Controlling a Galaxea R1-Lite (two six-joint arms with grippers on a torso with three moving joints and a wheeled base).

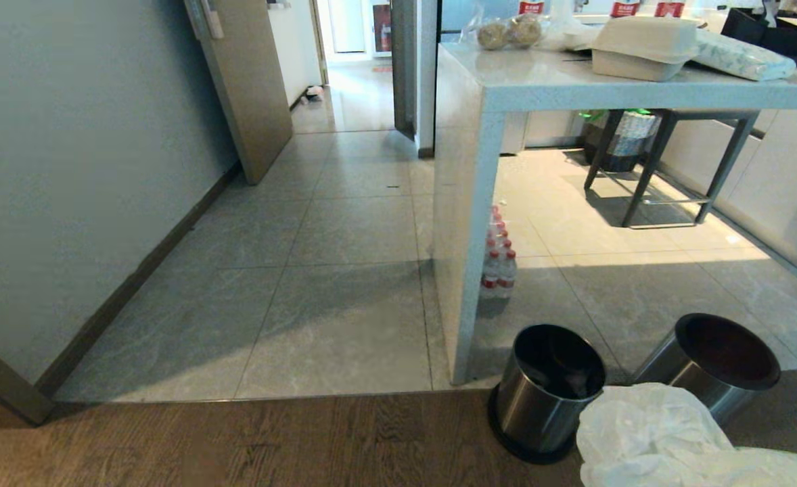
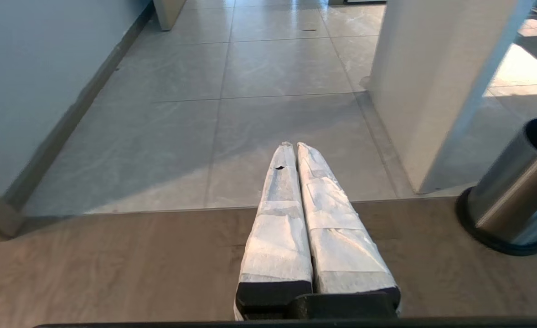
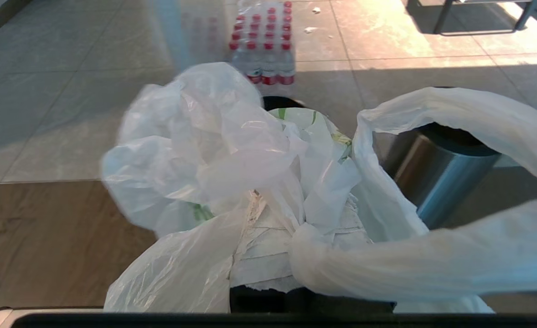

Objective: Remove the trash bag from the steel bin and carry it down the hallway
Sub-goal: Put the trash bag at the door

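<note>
Right gripper (image 3: 268,237) jaws clamp the trash bag (image 1: 649,433); left gripper (image 2: 293,146) jaws closed, empty. Thin plastic might tear or snag the near steel bin (image 1: 547,392).

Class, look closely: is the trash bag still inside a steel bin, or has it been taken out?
Out. The trash bag hangs bunched around the shut right gripper, in front of both steel bins, whose dark insides show no white liner.
</note>
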